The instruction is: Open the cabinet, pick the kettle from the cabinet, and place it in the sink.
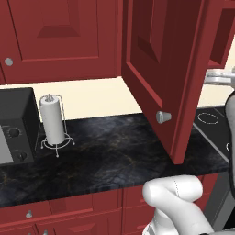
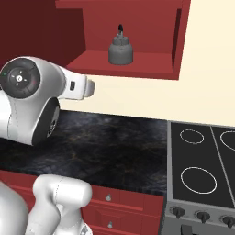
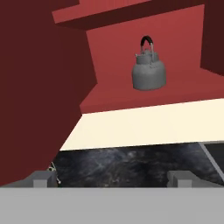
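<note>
Left of centre in the left base view stood a white paper-towel roll [image 1: 53, 120] on black stone counter [image 1: 114, 153]. Centre frame, the tall dark red cabinet's door [image 1: 160, 69] hung wide open. In the hand view's upper middle, the squat grey metal kettle [image 3: 148, 70] sat on the shelf; the gripper [image 3: 113, 178] at bottom gaped fully apart, empty.

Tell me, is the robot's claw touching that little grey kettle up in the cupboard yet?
Apart. In the hand view the kettle sits on the cabinet shelf, far beyond the open gripper.
</note>
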